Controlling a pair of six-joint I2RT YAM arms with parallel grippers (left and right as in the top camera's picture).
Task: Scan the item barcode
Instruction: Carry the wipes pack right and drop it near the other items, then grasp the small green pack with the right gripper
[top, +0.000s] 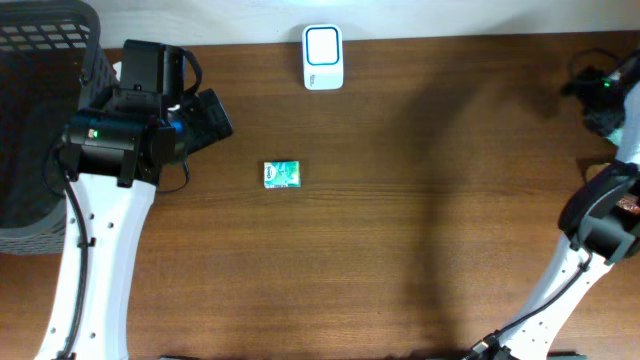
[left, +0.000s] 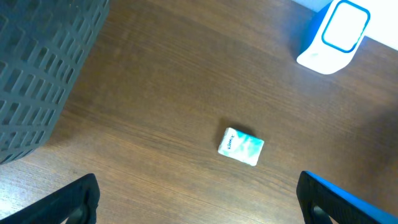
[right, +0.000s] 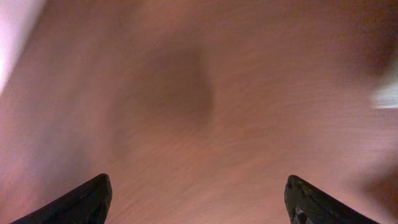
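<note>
The wooden bench (top: 420, 220) carries everything here, and the largest thing at it is a dark slatted basket (top: 30, 120) at the left edge, reaching up into the far left corner. The left arm (top: 100, 230), white with a black wrist, rises from the near edge beside the basket and bends toward the middle; the right arm (top: 575, 270) comes up from the near right corner and runs along the right edge toward the far right corner. The left gripper (left: 202, 202) hangs above the bench with its fingers (left: 74, 202) spread wide and nothing between them, bare wood showing in the gap. The right gripper (right: 199, 202) shows in a blurred wrist view, its two dark fingers (right: 81, 199) likewise standing far apart over bare wood, holding nothing. A white scanner (top: 323, 57) with a blue-ringed window stands at the far edge, a little left of the middle of that edge. The item (top: 282, 174), a small green and white packet, lies flat on the bench left of centre, nearer the far edge than the near one, well apart from the scanner and slightly to its left. It is near the left gripper but not touching it, and in the left wrist view it lies ahead of the open fingers; it is far from the right gripper. Its print is too small to read
</note>
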